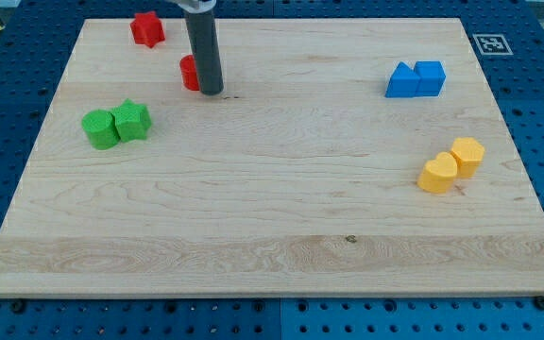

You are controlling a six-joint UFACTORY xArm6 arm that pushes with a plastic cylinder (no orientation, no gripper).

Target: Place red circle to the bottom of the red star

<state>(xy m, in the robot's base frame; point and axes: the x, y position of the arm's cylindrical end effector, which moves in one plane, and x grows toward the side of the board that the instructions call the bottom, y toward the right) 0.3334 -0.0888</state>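
Camera view shows the small red circle block (189, 73) lying on the pale wooden board (272, 227) near the view's top left, partly hidden behind my dark rod. Only its left part is visible, so its round shape is mostly inferred from that edge. My tip (210, 93) rests on the board touching or just beside the red circle's right side; the rod rises straight up from there and leaves the view at the top. There are no fingers on this rod, so nothing is clenched or released: the tip simply stands against the block.

Up and to the view's left of the red circle sits the red star block (146, 28), close to the board's top edge and apart from the circle. The circle lies below the star and somewhat to its right.

Below these, toward the view's left edge, a green round block (99, 129) and a green star-like block (132, 121) sit touching side by side. Well apart on the view's right, two blue blocks (416, 80) stand pressed together, their exact shapes hard to tell. Lower on the right, a yellow heart-like block (437, 174) touches a yellow hexagonal block (467, 154).
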